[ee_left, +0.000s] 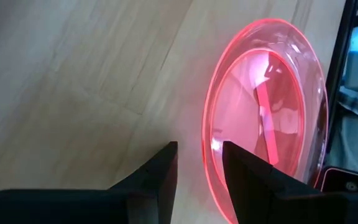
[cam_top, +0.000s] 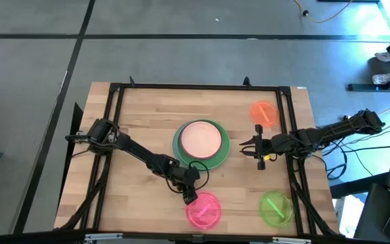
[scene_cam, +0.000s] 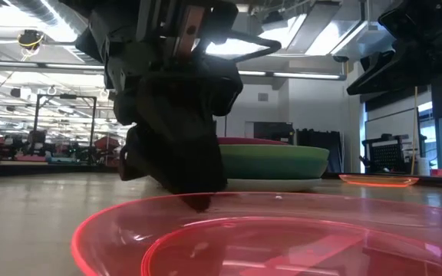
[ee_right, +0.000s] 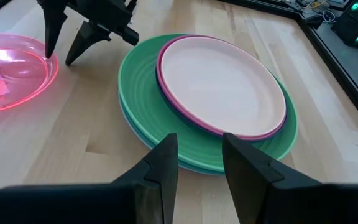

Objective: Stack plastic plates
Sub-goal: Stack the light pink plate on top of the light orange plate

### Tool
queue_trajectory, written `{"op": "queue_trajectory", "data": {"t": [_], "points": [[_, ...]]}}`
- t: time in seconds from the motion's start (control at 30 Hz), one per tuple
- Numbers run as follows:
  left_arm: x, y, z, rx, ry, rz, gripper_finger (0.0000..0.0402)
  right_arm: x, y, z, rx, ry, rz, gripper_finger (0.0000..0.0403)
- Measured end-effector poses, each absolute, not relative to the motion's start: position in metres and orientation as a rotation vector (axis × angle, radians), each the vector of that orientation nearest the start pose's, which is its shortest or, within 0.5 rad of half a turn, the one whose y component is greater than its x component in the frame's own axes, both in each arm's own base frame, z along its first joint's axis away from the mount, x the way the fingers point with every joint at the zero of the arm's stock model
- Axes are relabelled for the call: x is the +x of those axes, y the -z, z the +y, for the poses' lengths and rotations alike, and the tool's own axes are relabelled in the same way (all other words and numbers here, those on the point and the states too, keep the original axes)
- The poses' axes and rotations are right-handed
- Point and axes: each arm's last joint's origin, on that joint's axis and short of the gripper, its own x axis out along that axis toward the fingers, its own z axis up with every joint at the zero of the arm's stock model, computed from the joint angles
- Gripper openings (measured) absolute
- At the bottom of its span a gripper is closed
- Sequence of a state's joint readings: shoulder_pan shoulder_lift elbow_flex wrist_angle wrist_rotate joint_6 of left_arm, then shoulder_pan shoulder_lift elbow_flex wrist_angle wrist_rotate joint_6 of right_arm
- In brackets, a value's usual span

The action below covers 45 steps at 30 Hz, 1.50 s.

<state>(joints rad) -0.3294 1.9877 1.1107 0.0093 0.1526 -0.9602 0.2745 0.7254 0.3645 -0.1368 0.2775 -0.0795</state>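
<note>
The left end effector [cam_top: 189, 197] hangs low over the wooden bench [cam_top: 141, 122], right at the near rim of the pink plate [cam_top: 204, 209]. Its fingers are parted a little, with nothing between them; the rim sits just beside one finger. To do this well, I'd say it should slip one finger under the lip and one over, pinch only the rim, then lift flat before carrying it to the stack. The plate is clear and glossy, so it looks slippery and light.

In the middle of the bench is the stack [cam_top: 201, 143]: a broad green plate [ee_right: 142, 81] over paler ones, a dark navy edge, a magenta rim, and a peach plate [ee_right: 219, 84] on top. They lie nested and level.

The right end effector [cam_top: 258, 150] waits just beside the stack's edge, fingers slightly spread and gripping nothing. Behind it lies a small translucent orange plate [cam_top: 264, 113]; nearer the front edge, a lime plate [cam_top: 275, 207]. Both lie loose, well apart from the stack.
</note>
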Motion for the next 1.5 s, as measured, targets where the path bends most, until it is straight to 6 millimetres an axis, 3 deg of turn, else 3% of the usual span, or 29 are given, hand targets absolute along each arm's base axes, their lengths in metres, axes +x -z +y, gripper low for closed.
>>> {"op": "queue_trajectory", "data": {"t": [0.37, 0.77, 0.97, 1.33, 1.5], "points": [[0.373, -0.112, -0.133, -0.784, 0.032, 1.002, 0.0115, 0.153, -0.203, 0.035, -0.213, -0.016, 0.477, 0.0115], [0.374, -0.11, -0.13, -0.666, 0.088, 0.996, 0.0011, 0.153, -0.203, 0.035, -0.214, -0.016, 0.48, 0.0115], [0.374, -0.11, -0.129, -0.639, 0.102, 0.992, 0.0005, 0.153, -0.203, 0.035, -0.214, -0.016, 0.48, 0.0115], [0.375, -0.132, -0.112, -0.624, 0.106, 0.949, 0.0002, 0.153, -0.203, 0.035, -0.217, -0.017, 0.477, 0.0115], [0.376, -0.154, -0.096, -0.613, 0.123, 0.888, 0.0003, 0.153, -0.203, 0.035, -0.216, -0.017, 0.474, 0.0115]]}}
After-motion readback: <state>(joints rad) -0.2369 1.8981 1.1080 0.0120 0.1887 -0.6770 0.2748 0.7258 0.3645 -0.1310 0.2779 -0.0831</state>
